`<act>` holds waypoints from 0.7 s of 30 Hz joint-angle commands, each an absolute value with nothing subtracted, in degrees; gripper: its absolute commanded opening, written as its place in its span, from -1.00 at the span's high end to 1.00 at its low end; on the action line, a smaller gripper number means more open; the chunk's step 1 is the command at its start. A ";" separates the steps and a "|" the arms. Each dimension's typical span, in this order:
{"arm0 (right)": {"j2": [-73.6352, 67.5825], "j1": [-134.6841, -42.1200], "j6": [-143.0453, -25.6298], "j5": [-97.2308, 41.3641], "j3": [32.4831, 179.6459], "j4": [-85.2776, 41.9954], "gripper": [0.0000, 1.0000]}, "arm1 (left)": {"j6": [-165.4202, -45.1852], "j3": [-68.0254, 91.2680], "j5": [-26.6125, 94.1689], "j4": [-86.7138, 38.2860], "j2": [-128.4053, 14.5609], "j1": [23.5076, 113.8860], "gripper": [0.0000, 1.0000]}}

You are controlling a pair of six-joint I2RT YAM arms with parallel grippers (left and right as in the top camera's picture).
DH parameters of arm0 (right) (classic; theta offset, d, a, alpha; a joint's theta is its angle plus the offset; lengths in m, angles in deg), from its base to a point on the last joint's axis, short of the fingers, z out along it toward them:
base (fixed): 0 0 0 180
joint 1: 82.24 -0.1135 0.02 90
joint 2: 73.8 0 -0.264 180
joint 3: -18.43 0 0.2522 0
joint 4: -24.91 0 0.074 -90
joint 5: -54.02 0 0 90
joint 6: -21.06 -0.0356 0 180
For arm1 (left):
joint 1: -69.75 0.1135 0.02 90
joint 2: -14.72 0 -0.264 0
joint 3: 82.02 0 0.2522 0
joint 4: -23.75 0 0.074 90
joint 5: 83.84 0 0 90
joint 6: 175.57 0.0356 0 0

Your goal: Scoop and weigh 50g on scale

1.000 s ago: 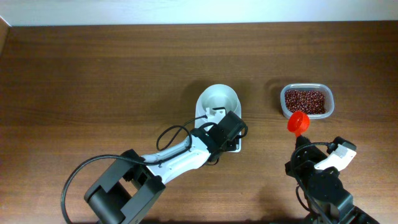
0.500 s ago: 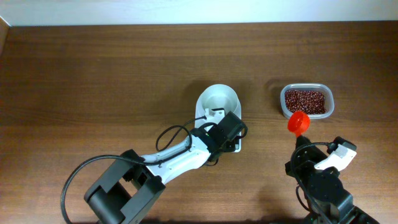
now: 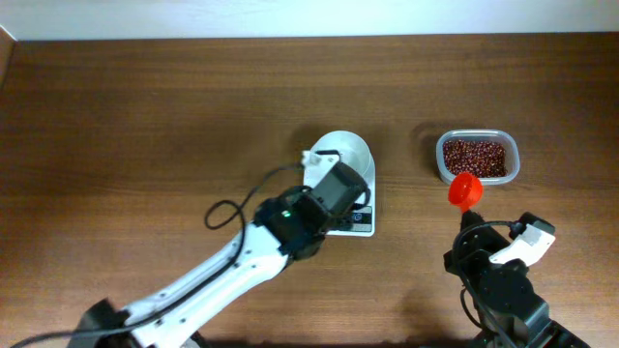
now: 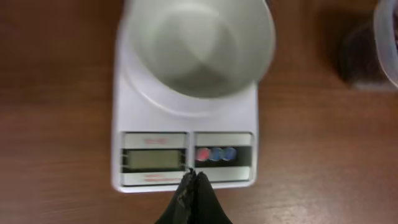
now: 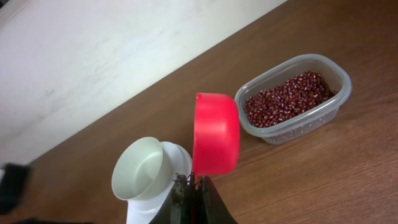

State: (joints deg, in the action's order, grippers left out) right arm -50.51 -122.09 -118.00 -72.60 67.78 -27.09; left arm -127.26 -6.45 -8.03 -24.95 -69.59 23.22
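Mid-table on the dark wood-grain tabletop [image 3: 145,116]: small white rectangular plastic digital scale [image 4: 185,121] with a grey LCD and red and blue round buttons. Smooth round white bowl [image 4: 199,46] sits on its far part. Left gripper [image 4: 194,177] is pinched closed with nothing in it, black tips over the scale's near edge, between display and buttons. Right of the scale, apart from it: clear rounded-rectangular plastic tub [image 5: 298,127] of small glossy red beans [image 5: 286,96]. Right gripper [image 5: 189,182] is clamped on a red round plastic scoop [image 5: 216,133], cup tipped on its side, held well above the tub's height.
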 commanded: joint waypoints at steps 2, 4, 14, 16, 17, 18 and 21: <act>-50.77 -122.29 -117.41 -77.21 68.11 -25.74 0.92 | -125.55 -5.91 -15.05 -28.22 -66.79 25.80 0.99; -50.77 -122.29 -117.39 -78.48 68.11 -25.17 0.92 | -125.55 -5.91 -15.05 -28.90 -66.79 25.78 1.00; -46.84 -122.29 -117.39 -82.98 68.11 -22.42 0.92 | -133.40 -5.97 -10.07 -28.81 -69.24 24.75 1.00; -45.22 -122.29 -117.39 -82.98 68.11 -20.65 0.92 | -139.48 -5.97 -10.09 -28.49 -72.52 22.81 1.00; -44.67 -122.29 -117.39 -82.98 68.11 -20.19 0.92 | -141.95 -5.97 -10.11 -28.05 -74.44 21.61 1.00; -44.22 -122.29 -117.39 -82.98 68.11 -19.90 0.92 | -143.30 -5.97 -10.11 -27.63 -75.62 20.93 1.00; -43.41 -122.31 -117.39 -82.96 68.11 -19.86 0.92 | -144.90 -5.97 -10.15 -23.63 -81.54 18.81 1.00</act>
State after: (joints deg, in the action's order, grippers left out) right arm -43.80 -122.09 -118.00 -81.65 67.78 -20.06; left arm -140.94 -6.41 -10.31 -26.30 -77.39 20.08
